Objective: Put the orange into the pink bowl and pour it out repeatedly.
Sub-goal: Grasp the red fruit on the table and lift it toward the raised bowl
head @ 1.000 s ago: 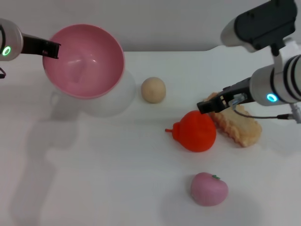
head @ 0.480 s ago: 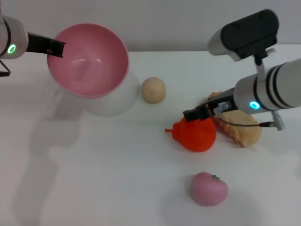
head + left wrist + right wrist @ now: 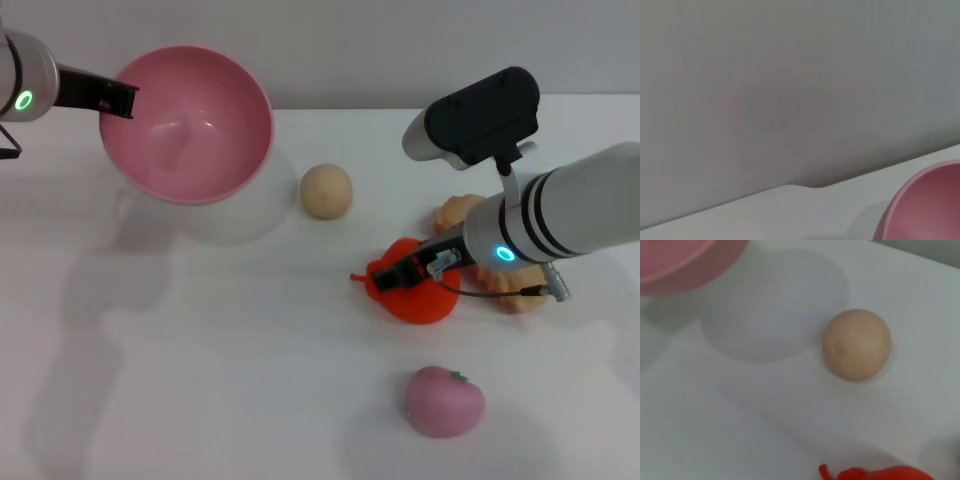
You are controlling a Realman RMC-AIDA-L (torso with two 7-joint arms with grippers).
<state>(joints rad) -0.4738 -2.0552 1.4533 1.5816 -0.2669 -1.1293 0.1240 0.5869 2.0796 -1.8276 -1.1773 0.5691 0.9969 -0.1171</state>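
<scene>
White tabletop, matte, plain. Resting directly on it: beige ball toward the far side, near centre; orange right of centre, stem nub pointing left; tan ridged biscuit-like toy just beyond and to the right of the orange, mostly hidden; small pink peach-like toy nearest the robot, apart from the orange.
</scene>
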